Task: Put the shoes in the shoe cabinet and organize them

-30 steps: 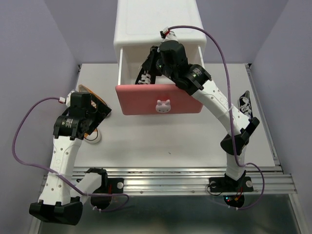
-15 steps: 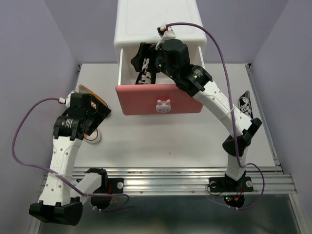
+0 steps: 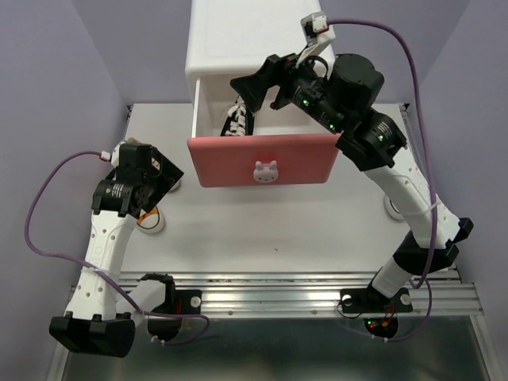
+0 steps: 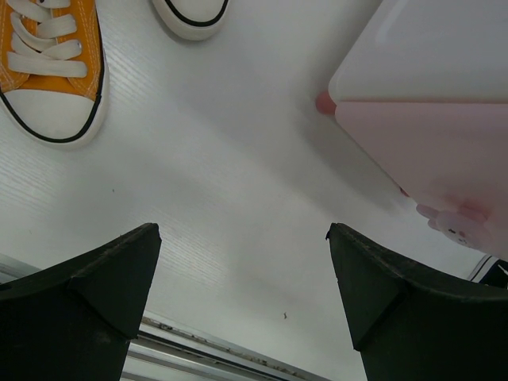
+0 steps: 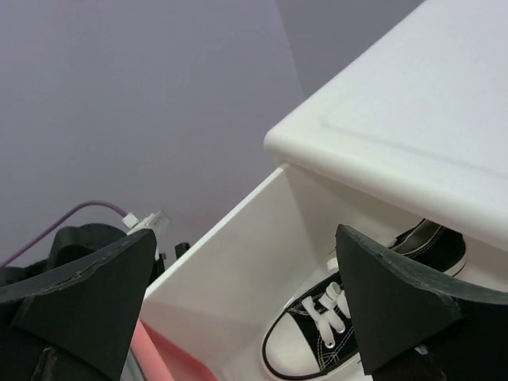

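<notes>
The shoe cabinet (image 3: 254, 40) stands at the back, its upper drawer (image 3: 262, 159) pulled out with the pink front towards me. A black shoe (image 3: 236, 123) lies in the drawer's left part; in the right wrist view this black shoe (image 5: 313, 345) rests toe-first on the drawer floor. My right gripper (image 3: 255, 86) hovers open above it, holding nothing. My left gripper (image 3: 165, 176) is open over the table, left of the cabinet. An orange shoe (image 4: 48, 63) and a second shoe's white toe (image 4: 190, 14) lie ahead of the left gripper (image 4: 242, 230).
The pink front of the open drawer (image 4: 429, 159), with its bunny knob (image 4: 456, 222), is close to the left gripper's right side. The table's metal front rail (image 3: 270, 290) runs along the near edge. A small white rounded piece (image 3: 391, 208) peeks from under the right arm.
My right gripper opened, left the black shoe in the drawer, and rose up and to the right out of the drawer. The left arm shifted slightly.
</notes>
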`<move>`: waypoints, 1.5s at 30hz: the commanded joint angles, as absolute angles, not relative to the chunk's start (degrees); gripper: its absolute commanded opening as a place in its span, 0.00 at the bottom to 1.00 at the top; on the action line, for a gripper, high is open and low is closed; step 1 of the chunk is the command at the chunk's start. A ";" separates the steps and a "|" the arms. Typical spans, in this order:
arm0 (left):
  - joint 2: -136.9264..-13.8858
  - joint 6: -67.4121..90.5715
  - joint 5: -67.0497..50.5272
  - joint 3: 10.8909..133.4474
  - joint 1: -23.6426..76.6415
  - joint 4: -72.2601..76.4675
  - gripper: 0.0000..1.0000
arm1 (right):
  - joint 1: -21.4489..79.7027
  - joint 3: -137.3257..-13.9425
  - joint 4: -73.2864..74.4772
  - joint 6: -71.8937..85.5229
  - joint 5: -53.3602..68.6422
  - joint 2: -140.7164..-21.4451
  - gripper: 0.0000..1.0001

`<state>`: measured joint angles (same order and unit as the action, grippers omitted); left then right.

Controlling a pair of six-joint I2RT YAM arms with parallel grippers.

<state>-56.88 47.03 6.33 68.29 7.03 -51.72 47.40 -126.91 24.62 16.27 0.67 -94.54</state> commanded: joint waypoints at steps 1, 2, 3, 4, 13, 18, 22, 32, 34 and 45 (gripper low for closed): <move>-57.39 45.79 6.24 70.84 6.77 -49.31 0.99 | 47.99 -130.95 21.44 13.54 -18.84 -92.64 1.00; -57.48 45.79 6.15 70.93 6.77 -49.13 0.99 | 47.99 -131.31 21.45 10.40 -23.16 -92.81 1.00; -57.57 45.70 6.15 70.93 6.77 -49.04 0.99 | 47.12 -131.74 21.62 8.81 -29.82 -92.90 1.00; -57.74 45.62 6.07 71.01 6.85 -49.13 0.99 | 44.67 -133.75 22.40 8.18 -32.06 -93.60 1.00; -58.01 45.09 6.42 72.07 6.77 -50.36 0.99 | 13.30 -133.15 38.66 25.57 -20.25 -93.95 1.00; -57.83 45.18 6.59 72.33 6.77 -51.50 0.99 | -1.81 -131.41 52.89 28.22 -15.13 -98.25 1.00; -57.22 45.61 6.50 71.72 6.77 -52.29 0.99 | -7.19 -124.84 61.52 24.97 -19.23 -102.30 1.00; -57.48 45.62 7.47 71.98 6.77 -55.98 0.99 | -13.80 -106.10 57.66 13.28 -19.16 -106.70 1.00; -58.18 45.27 7.91 72.86 6.77 -56.77 0.99 | -13.80 -102.75 55.90 10.82 -19.60 -107.40 1.00; -59.41 44.38 8.61 73.04 6.77 -59.94 0.99 | -14.33 -95.63 49.23 7.12 -20.66 -111.18 1.00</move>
